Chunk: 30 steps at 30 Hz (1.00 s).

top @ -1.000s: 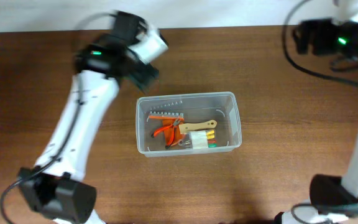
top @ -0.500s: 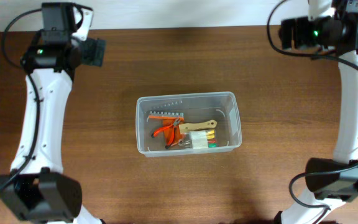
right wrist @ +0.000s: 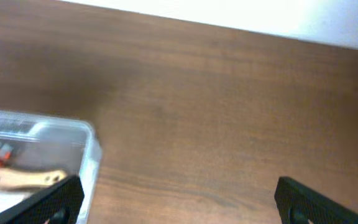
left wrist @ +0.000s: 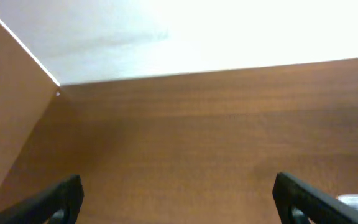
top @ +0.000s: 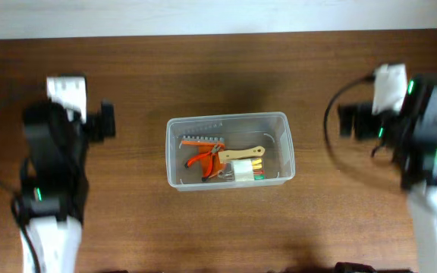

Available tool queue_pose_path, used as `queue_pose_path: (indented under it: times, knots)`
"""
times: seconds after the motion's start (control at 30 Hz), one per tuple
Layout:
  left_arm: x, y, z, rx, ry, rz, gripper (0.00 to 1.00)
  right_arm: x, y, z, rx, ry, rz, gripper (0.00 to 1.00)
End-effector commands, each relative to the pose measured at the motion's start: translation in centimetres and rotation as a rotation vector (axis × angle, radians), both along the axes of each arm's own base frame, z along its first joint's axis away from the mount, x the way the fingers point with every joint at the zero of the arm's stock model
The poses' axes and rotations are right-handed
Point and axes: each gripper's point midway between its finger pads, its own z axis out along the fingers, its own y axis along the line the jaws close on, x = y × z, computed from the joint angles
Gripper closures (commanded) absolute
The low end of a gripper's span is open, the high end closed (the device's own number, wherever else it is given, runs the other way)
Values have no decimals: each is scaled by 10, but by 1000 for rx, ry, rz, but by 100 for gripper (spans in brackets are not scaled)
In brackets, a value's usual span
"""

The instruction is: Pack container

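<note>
Wooden table [top: 226, 72] bears the container [top: 276, 140], already filled; left gripper [left wrist: 178, 202] and right gripper [right wrist: 178, 202] spread empty; packing seems done, arms need only park.

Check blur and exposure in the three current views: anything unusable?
Overhead: left arm and right arm motion-smeared, container sharp. Left wrist: soft overall, wall blown out white. Right wrist: soft too, container blurred at lower left.

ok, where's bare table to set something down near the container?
Bare table on both flanks: between the left gripper and the container, and between the container and the right gripper. Strips behind and in front of it are free too. Crowded only inside the container, where tools are piled.
</note>
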Motion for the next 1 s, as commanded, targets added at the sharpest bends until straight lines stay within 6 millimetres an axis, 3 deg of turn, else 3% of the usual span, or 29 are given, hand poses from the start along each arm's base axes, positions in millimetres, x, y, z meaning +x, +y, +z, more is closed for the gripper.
queue_pose_path:
  times: [0.0,0.17,0.3,0.47,0.67,0.8,0.97]
  knots:
    - [-33,-4,-21,-20,-59,-3,1,-33,5,-22,-86,-31,12,1]
    - [-73,-10,-36,-13,-201,-12,1,-67,15,-49,-99,-111,31,1]
    - [-91,-11,-38,-8,-265,-14,1,-86,16,-64,-100,-128,31,1]
    - [-92,-12,-29,-5,-300,-15,1,-98,17,-74,-98,-97,32,1]
    - [-93,-11,-34,-6,-282,-14,1,-98,17,-82,-96,-62,34,1]
    - [-97,-12,-53,-13,-202,-13,1,-96,17,-87,-95,-41,35,1]
    - [-110,-13,-93,-27,-28,-10,1,-94,16,-94,-92,-6,36,1]
